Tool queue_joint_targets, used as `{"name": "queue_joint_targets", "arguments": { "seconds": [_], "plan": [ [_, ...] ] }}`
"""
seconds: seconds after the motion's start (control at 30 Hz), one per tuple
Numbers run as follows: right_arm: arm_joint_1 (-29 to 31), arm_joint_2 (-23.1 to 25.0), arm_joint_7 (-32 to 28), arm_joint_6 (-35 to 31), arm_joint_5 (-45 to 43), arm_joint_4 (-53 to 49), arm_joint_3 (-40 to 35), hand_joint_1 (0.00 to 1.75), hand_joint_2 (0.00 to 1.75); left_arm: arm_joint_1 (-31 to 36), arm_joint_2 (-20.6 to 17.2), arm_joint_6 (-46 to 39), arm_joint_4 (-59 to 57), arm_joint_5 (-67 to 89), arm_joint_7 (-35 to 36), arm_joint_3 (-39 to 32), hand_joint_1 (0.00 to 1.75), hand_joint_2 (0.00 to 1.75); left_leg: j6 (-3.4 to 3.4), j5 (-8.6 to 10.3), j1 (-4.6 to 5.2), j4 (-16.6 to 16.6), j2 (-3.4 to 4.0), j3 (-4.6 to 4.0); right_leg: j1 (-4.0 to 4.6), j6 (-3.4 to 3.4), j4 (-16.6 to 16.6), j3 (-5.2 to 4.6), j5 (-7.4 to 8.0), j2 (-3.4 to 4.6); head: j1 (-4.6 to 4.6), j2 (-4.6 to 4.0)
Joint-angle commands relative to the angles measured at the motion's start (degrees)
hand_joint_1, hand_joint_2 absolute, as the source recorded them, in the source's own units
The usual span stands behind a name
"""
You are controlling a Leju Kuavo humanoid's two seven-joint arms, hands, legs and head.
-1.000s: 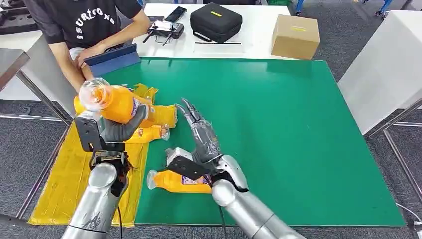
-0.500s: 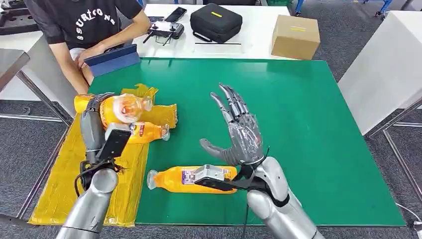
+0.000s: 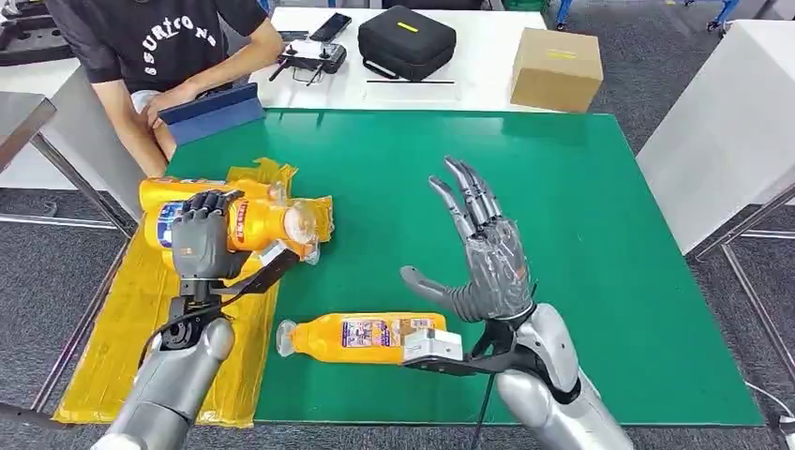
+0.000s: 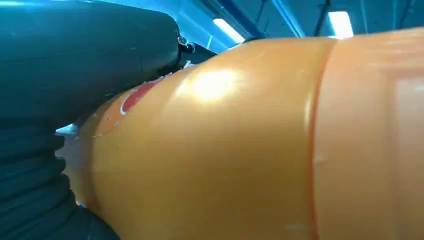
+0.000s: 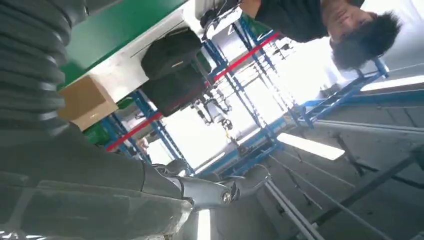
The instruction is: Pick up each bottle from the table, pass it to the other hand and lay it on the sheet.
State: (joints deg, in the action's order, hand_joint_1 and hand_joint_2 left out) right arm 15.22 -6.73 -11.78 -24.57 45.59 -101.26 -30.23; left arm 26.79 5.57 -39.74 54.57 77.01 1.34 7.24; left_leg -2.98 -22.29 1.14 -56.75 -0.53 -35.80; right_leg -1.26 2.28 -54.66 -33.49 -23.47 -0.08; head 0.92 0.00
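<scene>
Gripping an orange bottle (image 3: 246, 223) over the yellow sheet (image 3: 122, 328), the left hand (image 3: 199, 246) wraps its fingers around it; the right hand (image 3: 487, 258) hovers with fingers spread.

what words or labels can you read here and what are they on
"surtrons", roughly, in white letters arcing across the person's black t-shirt; the ends are unclear.
Label on the bottle on the green table: print too small to read.
Label on the bottle in the left hand: blurred, unreadable.
Yellow tag on the black case: no legible text.
</scene>
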Motion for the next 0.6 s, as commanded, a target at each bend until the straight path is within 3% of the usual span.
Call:
{"name": "queue_joint_targets", "arguments": {
  "seconds": [0.03, 0.3, 0.53, 0.57, 0.6],
  "plan": [
    [0.9, -3.7, -0.4, 2.0, -1.5, -2.3, -3.6, 0.0, 1.75, 7.5, -2.2, -0.3, -15.7, 5.5, 2.7, -3.5, 1.75, 1.75, 0.15, -0.06, -0.05, 0.0, 0.05, 0.13, 0.05, -0.09, 0.0, 0.14, -0.04, 0.03, -0.02, 0.0],
    [1.1, -3.9, 0.1, 3.4, -2.2, -2.2, -4.3, 0.0, 1.75, 9.8, -2.7, -0.3, -19.4, 12.1, 7.9, -4.4, 1.75, 1.75, 0.2, -0.09, -0.07, 0.0, 0.05, 0.19, 0.06, -0.12, 0.0, 0.2, -0.07, 0.02, -0.02, 0.0],
    [1.3, -5.0, -0.4, 4.1, -3.1, -0.6, -4.9, 0.0, 1.75, 10.7, -2.3, -0.3, -20.3, 9.3, 5.7, -6.2, 1.73, 1.75, 0.15, -0.07, -0.07, 0.0, 0.04, 0.13, 0.07, -0.09, 0.0, 0.15, -0.04, 0.01, -0.02, 0.0],
    [1.7, -5.2, -0.8, 4.3, -3.6, 0.4, -5.0, 0.0, 1.75, 10.6, -1.9, -0.3, -20.4, 7.9, 4.5, -7.0, 0.0, 1.75, 0.24, -0.14, -0.09, 0.0, 0.05, 0.27, 0.09, -0.15, 0.0, 0.3, -0.11, 0.01, -0.02, 0.0],
    [1.9, -5.2, -0.8, 4.5, -3.8, 0.7, -5.2, 0.0, 1.75, 10.7, -1.8, -0.3, -20.6, 7.4, 4.1, -7.4, 0.0, 1.75, 0.22, -0.12, -0.08, 0.0, 0.05, 0.23, 0.08, -0.13, 0.0, 0.26, -0.1, 0.02, -0.02, 0.0]
  ]
}}
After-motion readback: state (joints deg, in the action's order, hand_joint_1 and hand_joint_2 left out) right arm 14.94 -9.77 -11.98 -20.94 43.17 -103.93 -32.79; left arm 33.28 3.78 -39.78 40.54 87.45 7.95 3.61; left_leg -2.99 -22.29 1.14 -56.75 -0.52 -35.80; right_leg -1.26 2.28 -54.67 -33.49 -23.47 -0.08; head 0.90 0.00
